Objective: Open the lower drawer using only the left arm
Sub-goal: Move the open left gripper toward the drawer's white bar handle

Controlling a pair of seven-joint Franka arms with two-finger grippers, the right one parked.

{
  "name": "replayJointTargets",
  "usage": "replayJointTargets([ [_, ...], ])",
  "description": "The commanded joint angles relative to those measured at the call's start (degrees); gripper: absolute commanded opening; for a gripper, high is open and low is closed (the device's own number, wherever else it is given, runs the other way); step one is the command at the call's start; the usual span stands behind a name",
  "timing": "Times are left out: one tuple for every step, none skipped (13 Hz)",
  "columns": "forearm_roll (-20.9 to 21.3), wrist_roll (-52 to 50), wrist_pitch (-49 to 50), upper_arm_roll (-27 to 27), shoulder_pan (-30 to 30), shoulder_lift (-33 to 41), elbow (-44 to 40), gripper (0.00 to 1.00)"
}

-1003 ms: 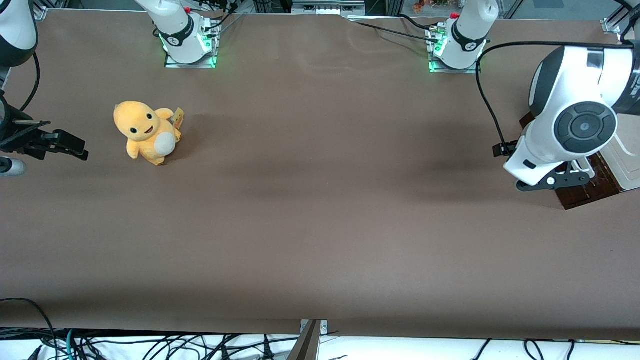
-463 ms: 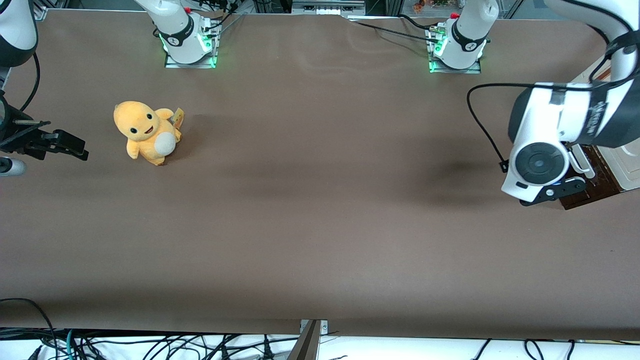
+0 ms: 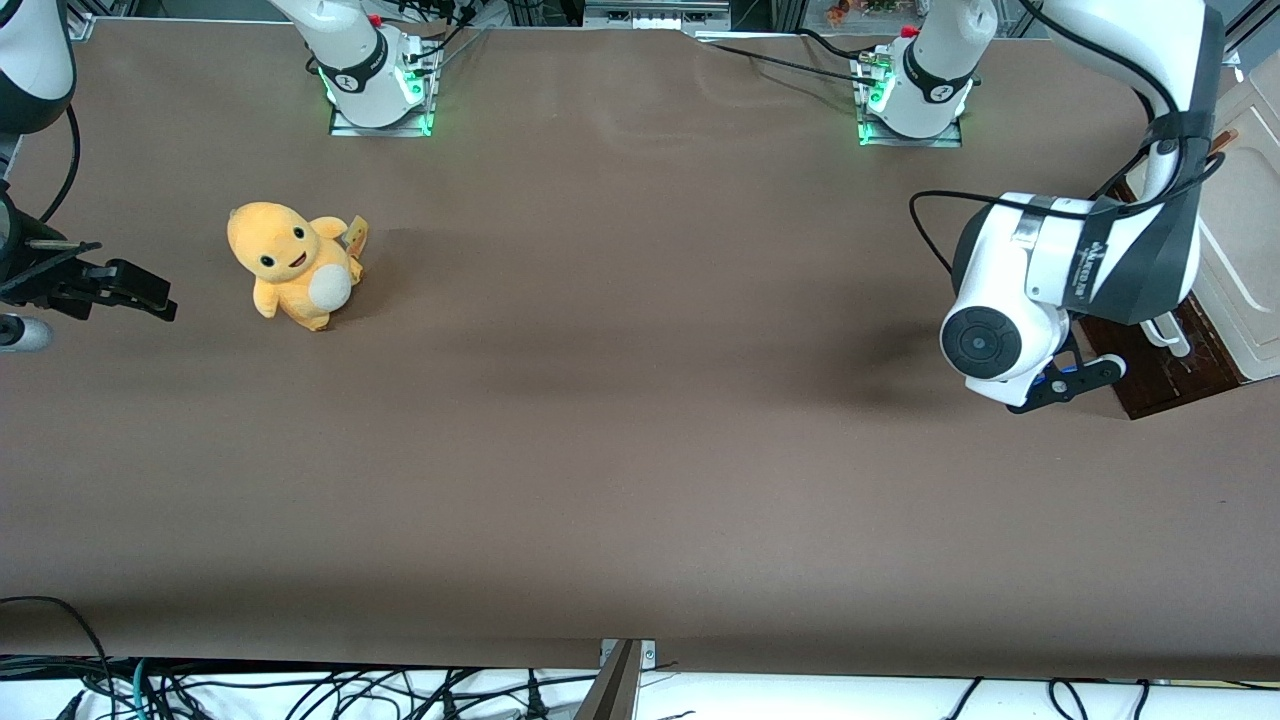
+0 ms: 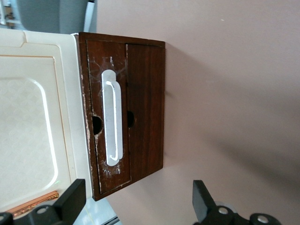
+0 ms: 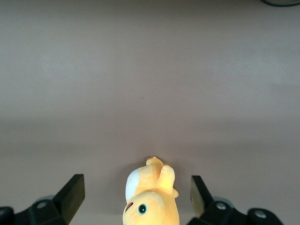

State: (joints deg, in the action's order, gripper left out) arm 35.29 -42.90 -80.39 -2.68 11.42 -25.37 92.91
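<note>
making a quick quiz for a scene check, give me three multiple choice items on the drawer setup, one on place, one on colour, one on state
1. Where is the left arm's tool?
A. over the bare table, in front of the lower drawer, apart from it
B. clamped on the handle
C. beside the plush toy

2. What colour is the lower drawer's bar handle?
A. orange-brown
B. white
C. black

3. What state is the tool in?
A. shut on the handle
B. shut and empty
C. open and empty

Answers:
1. A, the front view shows it high over the table near the dark wooden drawer front, touching nothing.
2. B, the left wrist view shows a long white bar on the dark brown front.
3. C, the left wrist view shows its two black fingers spread wide with nothing between them.
</note>
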Motion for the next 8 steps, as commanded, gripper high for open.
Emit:
replayJointTargets([
  [4.2,-3.9,-2.1,0.1,0.3,-1.3,2.2,1.0],
  [5.5,-5.8,-3.5,0.0,0.2,-1.3,4.0,1.0],
  [7.4,-8.1,-4.8,0.1,0.2,-1.4,5.4,1.0],
  [8.8,-9.0,-5.2,0.0,0.2,-1.5,6.6,1.0],
  [9.4,-9.1,-5.2,0.1,0.1,-1.9,6.8,1.0],
  [10.0,-9.1,-5.2,0.1,-0.1,-2.3,6.9,1.0],
  [10.8,-9.7,-5.2,0.1,-0.4,-2.9,6.9,1.0],
  [11.7,-11.0,-5.2,0.1,-0.6,-3.6,7.0,1.0],
])
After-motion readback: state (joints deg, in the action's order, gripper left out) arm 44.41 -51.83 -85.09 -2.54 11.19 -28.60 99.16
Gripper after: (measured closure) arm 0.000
